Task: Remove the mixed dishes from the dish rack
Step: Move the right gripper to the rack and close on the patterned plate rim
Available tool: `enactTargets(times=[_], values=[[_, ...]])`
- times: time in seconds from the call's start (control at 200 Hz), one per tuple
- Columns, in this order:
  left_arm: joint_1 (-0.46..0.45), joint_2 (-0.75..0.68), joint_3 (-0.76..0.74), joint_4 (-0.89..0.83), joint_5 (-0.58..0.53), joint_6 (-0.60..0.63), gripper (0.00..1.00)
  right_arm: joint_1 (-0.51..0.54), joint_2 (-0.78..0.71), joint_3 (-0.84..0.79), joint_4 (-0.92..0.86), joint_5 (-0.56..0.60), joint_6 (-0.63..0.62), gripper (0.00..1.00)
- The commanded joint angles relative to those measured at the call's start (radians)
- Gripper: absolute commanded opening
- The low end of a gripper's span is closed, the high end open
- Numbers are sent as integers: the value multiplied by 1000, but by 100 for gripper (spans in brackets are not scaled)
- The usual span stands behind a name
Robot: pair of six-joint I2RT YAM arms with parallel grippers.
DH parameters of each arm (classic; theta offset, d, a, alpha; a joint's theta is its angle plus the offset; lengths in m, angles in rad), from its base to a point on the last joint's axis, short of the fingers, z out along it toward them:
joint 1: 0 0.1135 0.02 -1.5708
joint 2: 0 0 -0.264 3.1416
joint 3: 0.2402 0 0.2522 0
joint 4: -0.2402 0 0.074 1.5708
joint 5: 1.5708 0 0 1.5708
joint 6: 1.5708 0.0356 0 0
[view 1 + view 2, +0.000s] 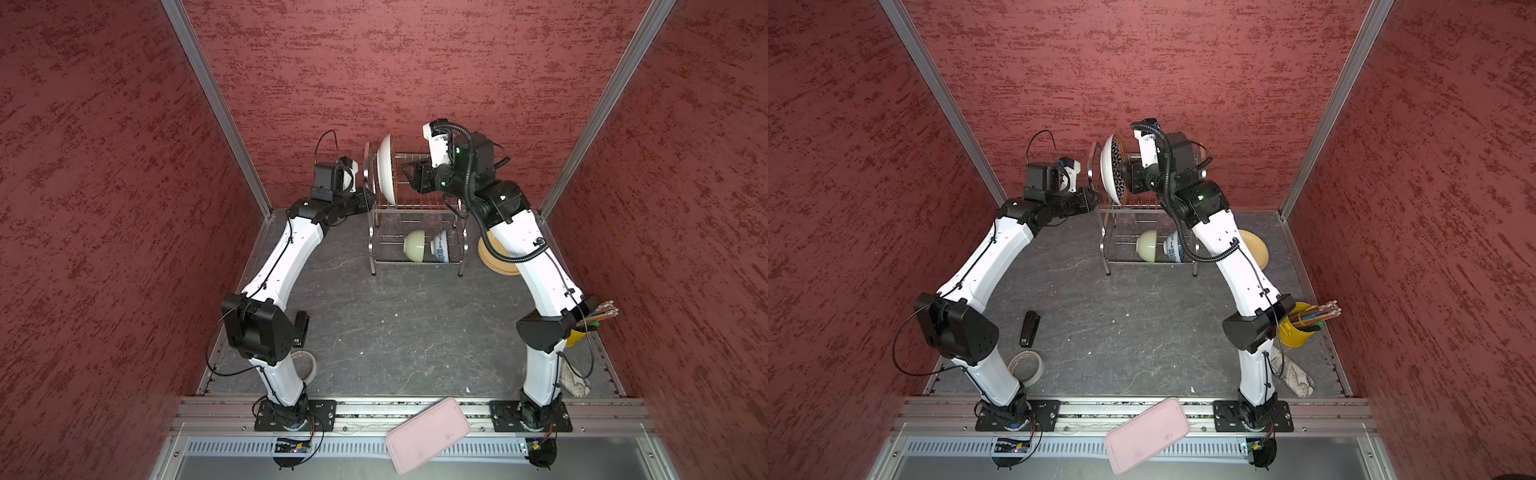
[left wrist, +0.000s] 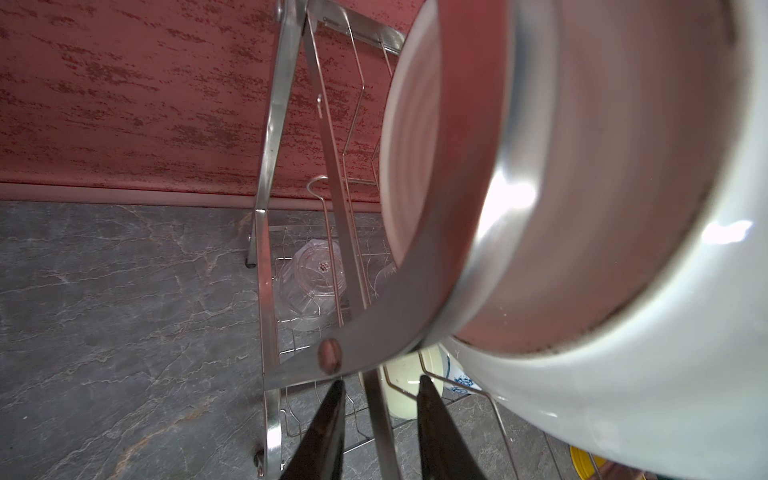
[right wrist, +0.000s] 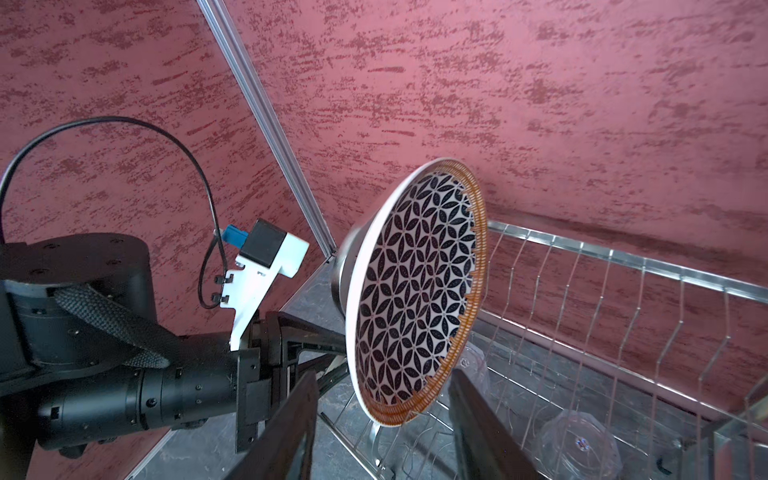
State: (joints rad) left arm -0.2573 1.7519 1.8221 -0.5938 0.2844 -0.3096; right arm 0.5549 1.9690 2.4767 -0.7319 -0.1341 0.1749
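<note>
Red textured walls (image 1: 415, 62) box in a dark stone-look tabletop (image 1: 395, 324). On the upper tier of the dish rack (image 3: 623, 262) the black-and-white geometric plate (image 3: 415, 291) stands on edge, leaning: glazed, rigid, likely weighty, slick, breakable, best pinched across its rim. The right gripper (image 3: 382, 376) has its fingers spread short of that rim, not touching. The left gripper (image 2: 380, 378) straddles the rack's side frame; whether it presses is unclear.
</note>
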Motion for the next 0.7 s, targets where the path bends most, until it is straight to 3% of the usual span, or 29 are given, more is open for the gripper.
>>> enactTargets(times=[0.0, 0.185, 0.691], values=[[23, 23, -31, -95, -36, 23, 30, 4, 18, 31, 18, -69, 13, 50], [23, 24, -30, -97, -37, 23, 30, 4, 64, 31, 66, -145, 44, 49], [23, 27, -27, -98, -38, 24, 30, 4, 149, 31, 151, -181, 70, 45]])
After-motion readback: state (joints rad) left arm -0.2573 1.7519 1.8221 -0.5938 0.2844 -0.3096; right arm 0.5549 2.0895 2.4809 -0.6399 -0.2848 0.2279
